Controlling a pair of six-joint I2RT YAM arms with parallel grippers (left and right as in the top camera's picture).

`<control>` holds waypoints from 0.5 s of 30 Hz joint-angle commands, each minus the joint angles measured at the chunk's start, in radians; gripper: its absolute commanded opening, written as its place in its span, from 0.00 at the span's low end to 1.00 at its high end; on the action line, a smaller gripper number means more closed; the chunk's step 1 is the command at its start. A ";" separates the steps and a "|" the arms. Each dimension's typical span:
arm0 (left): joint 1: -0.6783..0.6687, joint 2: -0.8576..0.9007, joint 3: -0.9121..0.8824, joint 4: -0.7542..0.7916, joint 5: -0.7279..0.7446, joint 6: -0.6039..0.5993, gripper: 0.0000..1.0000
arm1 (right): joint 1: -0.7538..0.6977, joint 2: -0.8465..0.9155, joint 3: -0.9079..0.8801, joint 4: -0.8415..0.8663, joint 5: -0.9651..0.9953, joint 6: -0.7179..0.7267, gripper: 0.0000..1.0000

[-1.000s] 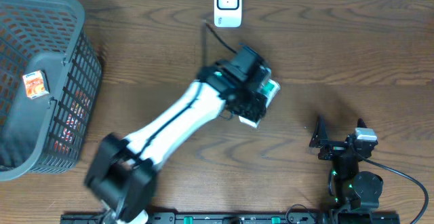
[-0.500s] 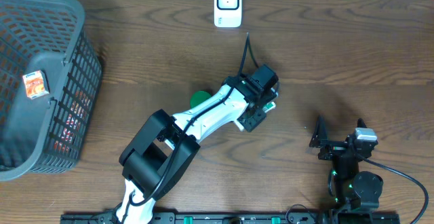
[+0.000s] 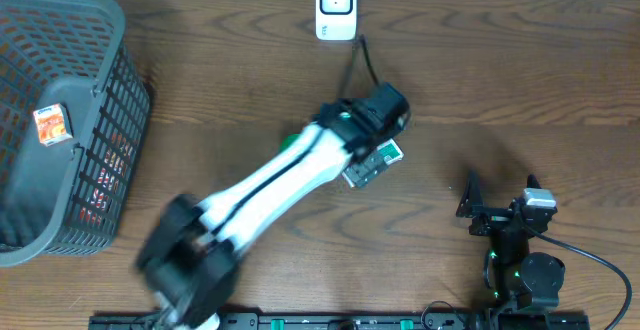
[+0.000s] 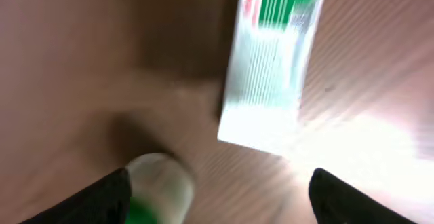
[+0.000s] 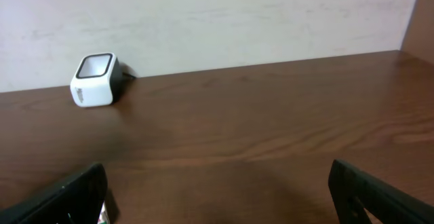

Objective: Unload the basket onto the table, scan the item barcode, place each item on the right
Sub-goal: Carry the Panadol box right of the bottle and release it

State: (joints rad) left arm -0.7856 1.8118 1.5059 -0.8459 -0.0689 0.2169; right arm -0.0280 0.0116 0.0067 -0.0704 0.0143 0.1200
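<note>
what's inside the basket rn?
A small orange box lies inside the basket; something red shows through its side mesh. The mesh hides what that is.

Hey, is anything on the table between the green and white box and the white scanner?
No object visibly lies between the box and the scanner; only the left arm hangs over that stretch with its wrist end.

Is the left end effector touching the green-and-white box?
Apart. Left wrist view: the box lies ahead of the left end effector, bare table showing before the right finger.
</note>
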 commanded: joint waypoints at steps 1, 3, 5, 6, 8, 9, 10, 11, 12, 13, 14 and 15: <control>0.003 -0.253 0.076 -0.008 0.071 0.011 0.88 | 0.009 -0.006 -0.002 -0.005 -0.005 -0.013 0.99; 0.004 -0.401 0.088 -0.005 0.081 0.006 0.89 | 0.009 -0.006 -0.002 -0.005 -0.005 -0.013 0.99; 0.015 -0.522 0.099 -0.005 0.014 -0.039 0.93 | 0.009 -0.006 -0.002 -0.005 -0.005 -0.013 0.99; 0.029 -0.579 0.103 -0.005 -0.046 -0.071 0.93 | 0.009 -0.006 -0.002 -0.005 -0.005 -0.013 0.99; 0.079 -0.691 0.105 -0.006 -0.193 -0.141 0.99 | 0.009 -0.006 -0.002 -0.005 -0.005 -0.013 0.99; 0.121 -0.750 0.105 -0.008 -0.277 -0.193 0.98 | 0.009 -0.006 -0.002 -0.005 -0.005 -0.013 0.99; 0.172 -0.805 0.105 -0.011 -0.343 -0.233 0.98 | 0.009 -0.006 -0.002 -0.005 -0.005 -0.013 0.99; 0.229 -0.855 0.105 -0.016 -0.391 -0.266 0.98 | 0.009 -0.006 -0.002 -0.005 -0.005 -0.013 0.99; 0.279 -0.895 0.105 -0.018 -0.418 -0.288 0.98 | 0.009 -0.006 -0.002 -0.005 -0.005 -0.013 0.99; 0.348 -0.943 0.105 -0.020 -0.443 -0.310 0.98 | 0.009 -0.006 -0.002 -0.005 -0.005 -0.013 0.99; 0.406 -0.977 0.105 -0.019 -0.460 -0.330 0.98 | 0.009 -0.006 -0.002 -0.005 -0.005 -0.013 0.99; 0.460 -1.003 0.105 -0.017 -0.481 -0.352 0.98 | 0.009 -0.006 -0.002 -0.005 -0.005 -0.013 0.99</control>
State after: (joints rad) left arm -0.4549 0.8658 1.6192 -0.8581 -0.3870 -0.0074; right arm -0.0280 0.0116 0.0067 -0.0708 0.0143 0.1200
